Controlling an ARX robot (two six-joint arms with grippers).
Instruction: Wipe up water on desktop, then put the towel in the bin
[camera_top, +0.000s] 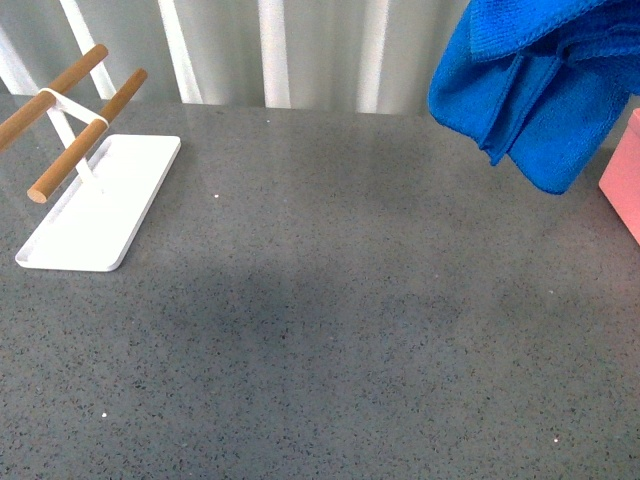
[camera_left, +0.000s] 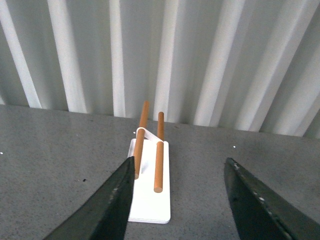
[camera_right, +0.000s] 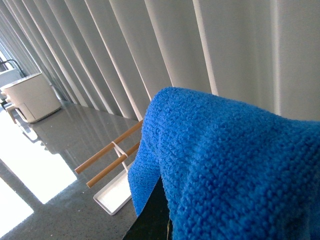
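1. Now towel (camera_top: 535, 90) hangs aloft beside bin (camera_top: 622, 190), covering right hand (camera_right: 150, 219); I cannot tell its grip.
2. Centre towel over bin before releasing.
3. Left hand (camera_left: 179, 161) spread, empty.

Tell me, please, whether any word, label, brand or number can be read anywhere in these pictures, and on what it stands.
None: no text shows on the towel, the bin, the white tray, the desktop, or the pale box far off in the right wrist view.
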